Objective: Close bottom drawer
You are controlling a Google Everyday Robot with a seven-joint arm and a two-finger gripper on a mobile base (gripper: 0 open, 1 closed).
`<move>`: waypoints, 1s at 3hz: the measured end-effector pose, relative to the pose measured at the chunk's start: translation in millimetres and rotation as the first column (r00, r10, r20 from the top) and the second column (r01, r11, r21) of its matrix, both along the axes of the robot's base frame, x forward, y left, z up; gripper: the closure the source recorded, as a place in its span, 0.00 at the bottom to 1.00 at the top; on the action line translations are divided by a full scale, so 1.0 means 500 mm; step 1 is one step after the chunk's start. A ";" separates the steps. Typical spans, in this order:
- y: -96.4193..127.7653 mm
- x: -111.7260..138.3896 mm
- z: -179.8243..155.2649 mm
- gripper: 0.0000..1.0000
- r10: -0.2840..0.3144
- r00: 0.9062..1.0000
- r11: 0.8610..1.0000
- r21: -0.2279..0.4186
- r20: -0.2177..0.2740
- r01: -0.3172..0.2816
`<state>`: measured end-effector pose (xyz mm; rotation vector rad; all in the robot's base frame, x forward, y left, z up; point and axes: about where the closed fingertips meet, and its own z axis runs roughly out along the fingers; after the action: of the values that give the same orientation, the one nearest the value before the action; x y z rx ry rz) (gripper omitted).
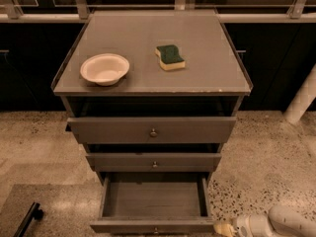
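Bottom drawer (153, 200) stands pulled far out of the grey bench (207, 58), lowest of three, and we look straight down into its bare grey inside. Its slim front panel runs along the lower edge of the view, with a small round knob (155, 229) at its centre, half cut off by the frame.

We see the pincer (224, 227) low at the bottom right, just beside the right end of that front panel. Whether it touches the panel, we cannot tell, but it is closed. It holds nothing that we can see. The white arm (284, 222) reaches in behind it from the right corner.

Above, the middle drawer (153, 161) sits slightly out and the top drawer (153, 130) further out, each with its own knob.

On the bench top a pale bowl (104, 68) rests upright near the left edge. A sponge (170, 57), green over yellow, lies apart from it toward the middle.

Around the bench we see speckled floor (266, 152), a black bar (27, 219) at the lower left and a white post (301, 100) at the right.
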<state>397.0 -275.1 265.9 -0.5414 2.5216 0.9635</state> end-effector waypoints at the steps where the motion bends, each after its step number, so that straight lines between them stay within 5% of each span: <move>1: -0.004 0.015 -0.036 1.00 -0.028 0.999 1.000 0.008 -0.032 0.029; 3: -0.008 0.041 -0.138 1.00 -0.073 0.988 0.997 0.016 -0.135 0.076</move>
<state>417.7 -278.8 196.7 -0.3851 2.6265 1.0285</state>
